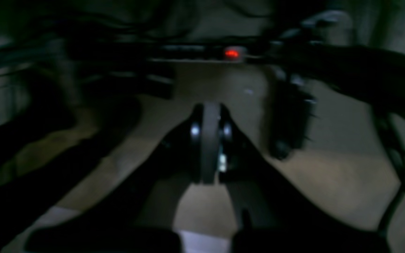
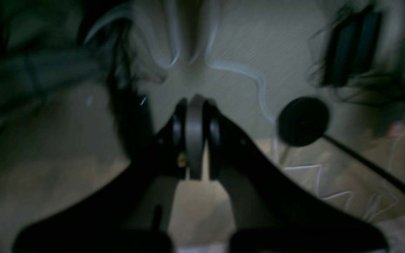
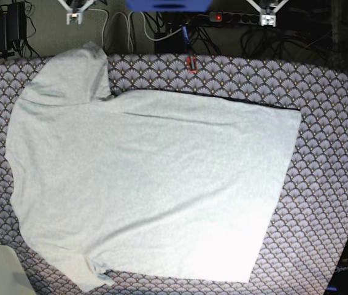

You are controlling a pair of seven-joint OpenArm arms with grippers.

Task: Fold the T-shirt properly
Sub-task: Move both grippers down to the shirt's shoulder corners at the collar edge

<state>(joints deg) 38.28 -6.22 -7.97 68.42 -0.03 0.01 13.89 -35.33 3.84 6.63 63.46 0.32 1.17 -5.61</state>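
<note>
The T-shirt (image 3: pixel 149 184) lies spread flat on the table in the base view. Its plain light-grey side faces up. One sleeve (image 3: pixel 69 74) points to the far left corner, the other (image 3: pixel 91 276) to the near left. Neither gripper shows over the table. My left gripper (image 1: pixel 210 109) is shut with nothing in it and hangs over a dim floor in the left wrist view. My right gripper (image 2: pixel 195 102) is almost shut above the floor. The shirt appears in neither wrist view.
A dark scallop-patterned tablecloth (image 3: pixel 333 123) covers the table. A small red object (image 3: pixel 192 62) sits at its far edge. Behind the table are a power strip with a red light (image 3: pixel 218 16) (image 1: pixel 231 53) and tangled cables. A black round object (image 2: pixel 303 121) and white cables lie on the floor.
</note>
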